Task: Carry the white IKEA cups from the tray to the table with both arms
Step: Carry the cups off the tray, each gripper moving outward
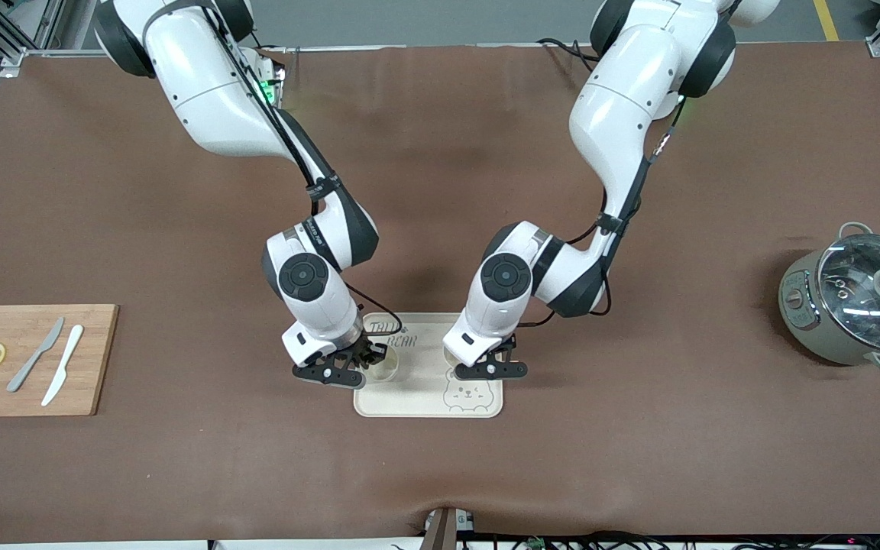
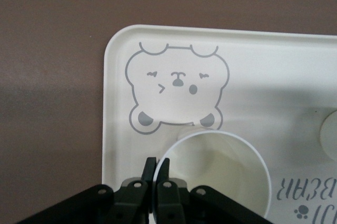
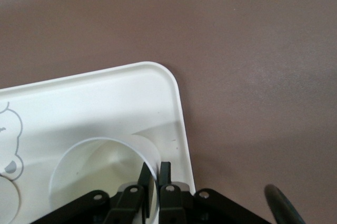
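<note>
Two white IKEA cups stand upright on or just above the cream bear-print tray [image 1: 428, 401]. My right gripper [image 1: 367, 362] is closing on the rim of one cup [image 1: 386, 370] at the tray's edge toward the right arm's end; the right wrist view shows one finger [image 3: 146, 177] inside that cup [image 3: 95, 176] and one outside. My left gripper [image 1: 477, 363] is shut on the rim of the other cup [image 1: 450, 357], mostly hidden under the hand. The left wrist view shows this cup [image 2: 221, 176] beside the printed bear, with its rim pinched.
A wooden cutting board [image 1: 27, 359] with lemon slices and two knives lies toward the right arm's end. A grey pot with a glass lid [image 1: 856, 302] stands toward the left arm's end. The brown mat [image 1: 440, 191] covers the table.
</note>
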`<action>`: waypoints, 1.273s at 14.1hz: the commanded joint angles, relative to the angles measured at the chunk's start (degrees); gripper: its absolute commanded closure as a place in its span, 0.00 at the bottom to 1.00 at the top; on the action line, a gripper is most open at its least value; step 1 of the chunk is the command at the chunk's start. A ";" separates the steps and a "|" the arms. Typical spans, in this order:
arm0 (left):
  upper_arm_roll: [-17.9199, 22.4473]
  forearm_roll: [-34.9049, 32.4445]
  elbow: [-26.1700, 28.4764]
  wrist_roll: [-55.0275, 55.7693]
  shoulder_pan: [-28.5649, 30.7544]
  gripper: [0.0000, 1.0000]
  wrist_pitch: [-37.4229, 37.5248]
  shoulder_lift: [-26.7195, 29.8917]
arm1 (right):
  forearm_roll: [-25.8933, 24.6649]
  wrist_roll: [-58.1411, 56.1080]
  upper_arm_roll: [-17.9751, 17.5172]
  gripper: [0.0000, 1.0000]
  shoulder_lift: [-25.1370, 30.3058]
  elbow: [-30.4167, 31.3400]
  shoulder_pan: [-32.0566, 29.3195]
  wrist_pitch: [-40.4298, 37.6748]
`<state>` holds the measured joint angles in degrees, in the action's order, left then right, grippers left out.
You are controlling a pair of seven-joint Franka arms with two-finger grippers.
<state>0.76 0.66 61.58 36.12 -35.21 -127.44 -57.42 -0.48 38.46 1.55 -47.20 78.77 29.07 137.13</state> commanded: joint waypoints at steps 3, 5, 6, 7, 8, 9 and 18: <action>1.26 0.48 -0.06 0.45 0.22 1.00 7.00 4.31 | -0.31 0.75 0.12 1.00 1.23 -3.61 -1.28 -5.62; 1.26 -1.27 0.03 -0.69 2.06 1.00 13.59 7.91 | -0.40 -2.74 -0.05 1.00 1.23 -6.42 -4.18 -8.97; 1.09 -1.28 0.64 -2.79 3.12 1.00 16.84 9.85 | -0.31 -6.51 0.03 1.00 1.49 -6.61 -5.32 -9.77; 1.18 -1.28 2.12 -4.98 3.47 1.00 19.92 12.30 | -0.31 -9.68 0.03 1.00 2.28 -6.61 -6.99 -9.86; 1.18 -1.28 4.14 -6.83 4.52 1.00 21.26 15.11 | -0.14 -13.11 -0.05 1.00 2.81 -6.61 -8.92 -9.86; 1.00 -1.37 7.38 -8.77 5.84 1.00 21.62 18.62 | -0.13 -16.89 -0.06 1.00 2.99 -6.61 -10.07 -9.86; 0.74 -3.47 64.14 -26.17 13.74 1.00 -4.11 55.72 | -0.05 -44.59 -0.23 1.00 4.04 -5.82 -23.78 -11.09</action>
<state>2.01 -0.91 108.54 12.44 -23.32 -124.39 -13.12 -0.45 -1.89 2.58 -44.16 71.80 7.96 126.45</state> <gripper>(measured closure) 0.965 0.974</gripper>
